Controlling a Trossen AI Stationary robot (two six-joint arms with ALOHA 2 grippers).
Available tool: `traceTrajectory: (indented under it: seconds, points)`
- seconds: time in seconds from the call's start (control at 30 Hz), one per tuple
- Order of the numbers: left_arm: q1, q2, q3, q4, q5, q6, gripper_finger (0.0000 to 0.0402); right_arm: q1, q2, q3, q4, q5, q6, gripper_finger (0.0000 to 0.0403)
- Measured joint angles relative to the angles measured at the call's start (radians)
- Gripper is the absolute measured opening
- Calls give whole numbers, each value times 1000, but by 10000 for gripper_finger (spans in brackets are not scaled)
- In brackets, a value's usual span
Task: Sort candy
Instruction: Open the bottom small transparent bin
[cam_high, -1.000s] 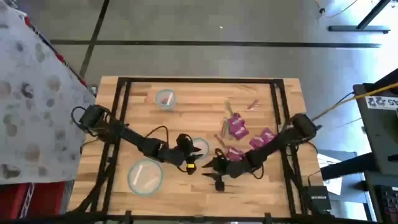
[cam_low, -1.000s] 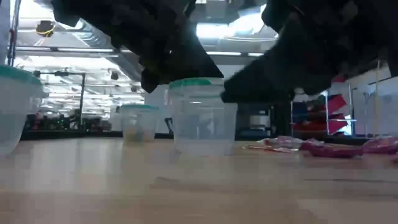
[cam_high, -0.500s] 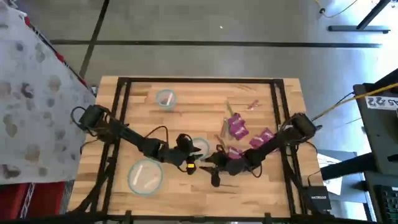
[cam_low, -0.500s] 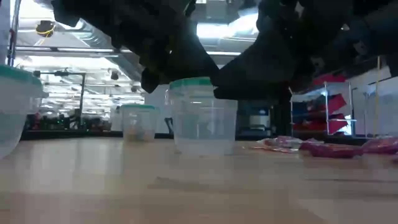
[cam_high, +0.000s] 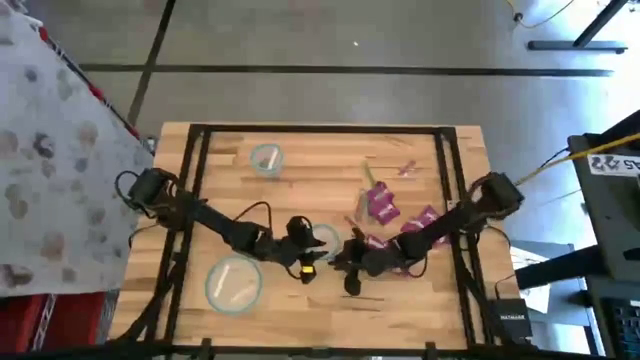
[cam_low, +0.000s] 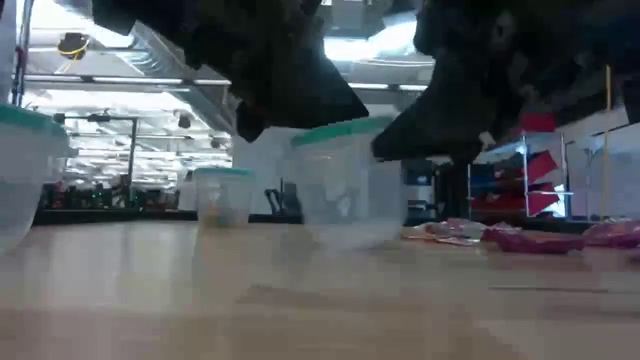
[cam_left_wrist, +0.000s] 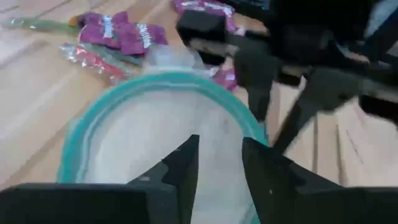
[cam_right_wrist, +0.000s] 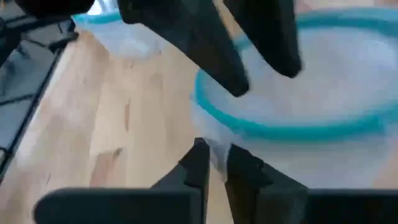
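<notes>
A clear bowl with a teal rim (cam_high: 322, 238) stands tilted at the table's middle (cam_low: 350, 185), its rim higher on the right. My left gripper (cam_high: 308, 245) reaches over this rim from the left (cam_left_wrist: 217, 146). My right gripper (cam_high: 345, 258) is shut (cam_right_wrist: 216, 152) close against the bowl's outer wall, just under the rim on the right. The candy, magenta packets (cam_high: 380, 205) and thin pieces (cam_left_wrist: 93, 59), lies on the wood right of the bowl (cam_low: 540, 240). No candy shows between the fingers of either gripper. My left gripper comes slanting down from the table's left at the bowl's rim. One finger (cam_left_wrist: 186, 165) stands over the inside and the other (cam_left_wrist: 264, 171) at the rim's side (cam_left_wrist: 256, 134). The fingers hide where they meet the wall. The bowl sits tilted below them. My right gripper has its shut fingertips (cam_right_wrist: 198, 158) at the clear wall under the rim (cam_right_wrist: 205, 127); I cannot tell whether they touch or pinch it.
A small teal-rimmed bowl (cam_high: 265, 158) stands at the far left (cam_low: 222, 195). A larger one (cam_high: 233, 283) stands at the near left (cam_low: 20, 170). Black frame bars (cam_high: 195, 200) run along the table's sides. Bare wood lies along the near edge.
The middle bowl has shifted a little toward the table's right and tipped, its right rim now higher than its left. Both grippers have risen slightly beside it, and my right gripper has closed.
</notes>
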Motion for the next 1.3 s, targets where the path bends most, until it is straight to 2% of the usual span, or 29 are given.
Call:
traceTrajectory:
  seconds: [0.17,0.43,0.57,0.67,0.8,0.9,1.07,1.3]
  points:
    - [20,-2,65,-115,-10,37,108,-4,-70,0,-105,-55,-26,2]
    - [26,-11,111,-227,-34,56,108,-4,-92,0,-107,-110,-58,1]
    - [5,-40,143,-286,-67,70,107,-4,-86,-1,-103,-206,-113,1]
    - [-12,-58,164,-299,-69,94,107,-22,-86,-7,-18,-319,-190,1]
    - [-37,-69,202,-305,-88,124,107,-85,-86,-85,257,-527,-239,0]
    - [-45,-69,224,-308,-96,147,107,-139,-86,-154,429,-626,-210,1]
    - [-51,-69,225,-308,-64,147,107,-190,-72,-218,513,-623,-161,0]
    - [-43,-63,225,-358,-58,145,107,-194,19,-213,546,-642,-131,0]
